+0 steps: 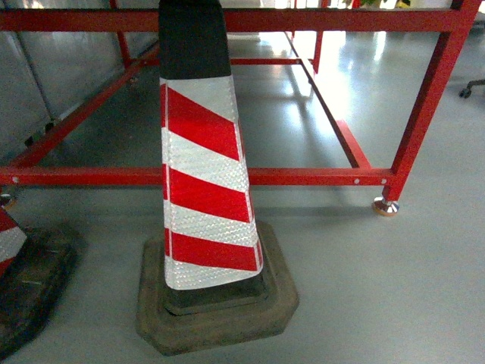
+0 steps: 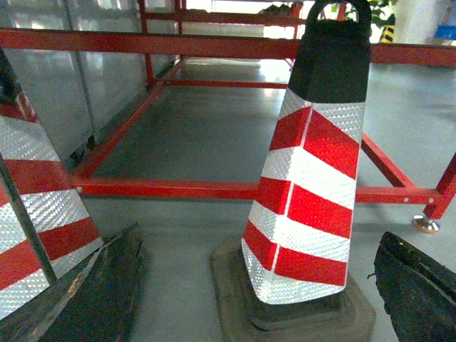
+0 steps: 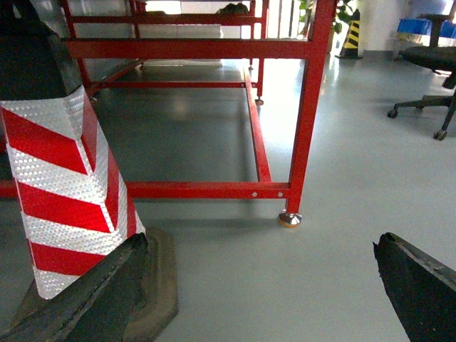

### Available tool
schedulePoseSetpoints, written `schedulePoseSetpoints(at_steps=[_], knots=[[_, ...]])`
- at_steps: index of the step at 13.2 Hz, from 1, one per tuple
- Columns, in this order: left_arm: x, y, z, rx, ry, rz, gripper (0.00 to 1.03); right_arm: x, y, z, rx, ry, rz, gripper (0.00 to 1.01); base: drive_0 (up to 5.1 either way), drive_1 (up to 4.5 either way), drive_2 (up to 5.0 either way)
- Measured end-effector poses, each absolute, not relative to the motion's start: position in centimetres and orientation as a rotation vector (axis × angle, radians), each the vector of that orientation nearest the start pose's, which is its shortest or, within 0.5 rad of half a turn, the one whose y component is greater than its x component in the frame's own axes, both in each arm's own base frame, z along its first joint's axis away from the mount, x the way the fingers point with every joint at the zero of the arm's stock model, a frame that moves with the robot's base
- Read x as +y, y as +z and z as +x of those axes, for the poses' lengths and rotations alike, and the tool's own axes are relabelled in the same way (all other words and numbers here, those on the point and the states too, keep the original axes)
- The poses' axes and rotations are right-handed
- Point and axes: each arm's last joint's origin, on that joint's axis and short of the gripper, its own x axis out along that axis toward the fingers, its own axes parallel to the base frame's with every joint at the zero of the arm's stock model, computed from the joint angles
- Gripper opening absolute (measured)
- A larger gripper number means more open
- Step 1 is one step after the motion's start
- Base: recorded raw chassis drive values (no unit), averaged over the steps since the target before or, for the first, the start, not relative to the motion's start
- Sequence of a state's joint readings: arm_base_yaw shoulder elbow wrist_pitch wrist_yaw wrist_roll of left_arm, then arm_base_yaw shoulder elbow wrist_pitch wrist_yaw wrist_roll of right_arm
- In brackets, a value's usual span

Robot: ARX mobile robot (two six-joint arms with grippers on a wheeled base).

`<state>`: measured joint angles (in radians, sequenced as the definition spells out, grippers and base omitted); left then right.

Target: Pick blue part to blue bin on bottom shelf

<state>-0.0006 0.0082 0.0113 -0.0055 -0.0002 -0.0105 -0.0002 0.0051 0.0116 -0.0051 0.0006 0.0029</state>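
Grey polished floor [image 1: 394, 288] is filling the head view, glossy and throwing back window glare, with a red painted steel frame [image 1: 303, 176] of square tubing standing on it on a shiny round foot [image 1: 386, 206]. Right in front, a traffic cone [image 1: 204, 189] is standing upright, banded in red and white reflective sheeting with a fine prismatic grain, black at the top, seated in a scuffed rubbery octagonal base. A second cone [image 1: 15, 250] is peeking in at the left edge. No pincer is showing in this view, and no blue part, blue bin or roller shelf is appearing in it.

From the left wrist camera, the left pincer [image 2: 260, 292] is standing released, its dark, worn fingers [image 2: 92, 299] spread wide with nothing between them. The striped cone is sitting just ahead of the gap, and the second cone is close outside the left finger.

From the right wrist camera, the right pincer [image 3: 256, 292] is likewise spread and empty, bare floor ahead of it, the cone just outside its left finger, the frame's post beyond. An office chair [image 3: 427, 78] is standing well off to the right.

The risk, judging from this, is the base rolling forward and knocking a cone or clipping the low frame rail, since the robot is facing obstacles and not its target.
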Motion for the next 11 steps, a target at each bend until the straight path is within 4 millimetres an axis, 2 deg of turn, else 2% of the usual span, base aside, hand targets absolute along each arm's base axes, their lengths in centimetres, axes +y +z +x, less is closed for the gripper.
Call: schedulePoseSetpoints(at_steps=[11], knots=[[-0.01, 16.61, 9.75, 0.003, -0.001, -0.010, 0.98, -0.01, 16.65, 9.73, -0.001, -0.002, 0.003, 0.98, 0.0, 0.00, 0.0]])
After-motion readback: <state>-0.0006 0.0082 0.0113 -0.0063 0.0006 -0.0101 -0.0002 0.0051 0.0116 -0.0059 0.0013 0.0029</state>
